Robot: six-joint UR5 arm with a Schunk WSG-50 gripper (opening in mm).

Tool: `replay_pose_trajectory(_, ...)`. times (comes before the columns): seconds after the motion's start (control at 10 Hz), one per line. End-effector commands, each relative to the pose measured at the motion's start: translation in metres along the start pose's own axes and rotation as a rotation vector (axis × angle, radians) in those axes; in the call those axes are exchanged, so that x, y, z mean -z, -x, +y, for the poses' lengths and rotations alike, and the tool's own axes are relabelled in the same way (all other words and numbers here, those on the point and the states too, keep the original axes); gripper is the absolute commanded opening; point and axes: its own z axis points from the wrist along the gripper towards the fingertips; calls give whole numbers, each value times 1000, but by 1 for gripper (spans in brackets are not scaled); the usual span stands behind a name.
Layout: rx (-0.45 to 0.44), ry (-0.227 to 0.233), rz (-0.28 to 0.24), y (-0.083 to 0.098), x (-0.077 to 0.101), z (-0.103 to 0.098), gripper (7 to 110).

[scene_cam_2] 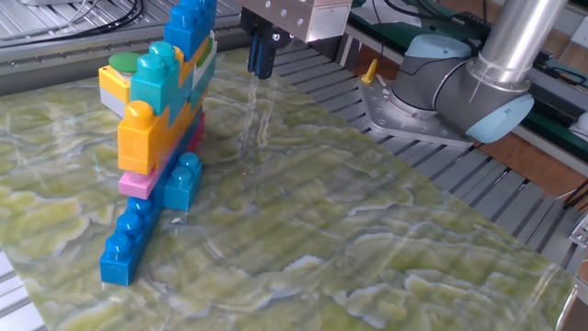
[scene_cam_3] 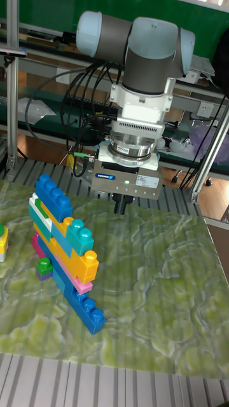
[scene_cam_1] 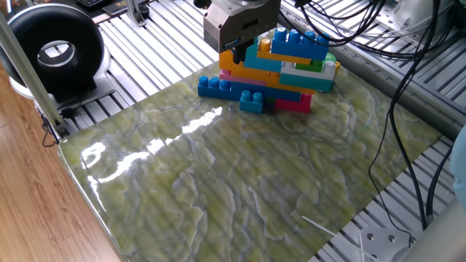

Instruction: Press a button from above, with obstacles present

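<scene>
The obstacles, a pile of studded toy bricks (scene_cam_1: 280, 69) in blue, orange, teal, pink and yellow, stand at the far edge of the marbled mat; the pile also shows in the other fixed view (scene_cam_2: 156, 138) and the tall view (scene_cam_3: 63, 251). A green round button (scene_cam_2: 122, 62) on a yellow-and-white box peeks out behind the pile's top; the box shows at the pile's right end (scene_cam_1: 333, 67). My gripper (scene_cam_2: 260, 66) hangs above the mat beside the pile, away from the button, fingers shut together with nothing held. It is also seen in front of the pile's left end (scene_cam_1: 234, 51) and under the wrist (scene_cam_3: 121, 206).
A black round device (scene_cam_1: 54, 51) sits off the mat at the left. Cables (scene_cam_1: 408, 80) hang over the right side. The arm's base (scene_cam_2: 441, 87) stands right of the mat. A small purple-and-green piece (scene_cam_3: 43, 267) lies beside the pile.
</scene>
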Motion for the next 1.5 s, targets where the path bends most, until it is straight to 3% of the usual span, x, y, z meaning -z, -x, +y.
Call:
replay_pose_trajectory(0.0, -2, 10, -1, 0, 1, 2, 7)
replay_pose_trajectory(0.2, 21, -3, 0, 0, 1, -1, 7)
replay_pose_trajectory(0.4, 84, -99, -8, 3, 2, -25, 7)
replay_pose_trajectory(0.5, 114, -99, -3, 2, 2, -25, 7)
replay_pose_trajectory(0.6, 170, -2, -17, 4, 1, 0, 7)
replay_pose_trajectory(0.7, 192, 54, -13, 2, 2, 13, 7)
replay_pose_trajectory(0.8, 211, 26, -10, 2, 1, 6, 7)
replay_pose_trajectory(0.9, 198, -46, 1, 1, 1, -12, 7)
replay_pose_trajectory(1.0, 178, -26, 21, -5, 1, -7, 7)
replay_pose_trajectory(1.2, 312, 27, 17, -5, 1, 6, 7)
replay_pose_trajectory(1.4, 420, -20, 43, -9, 2, -7, 7)
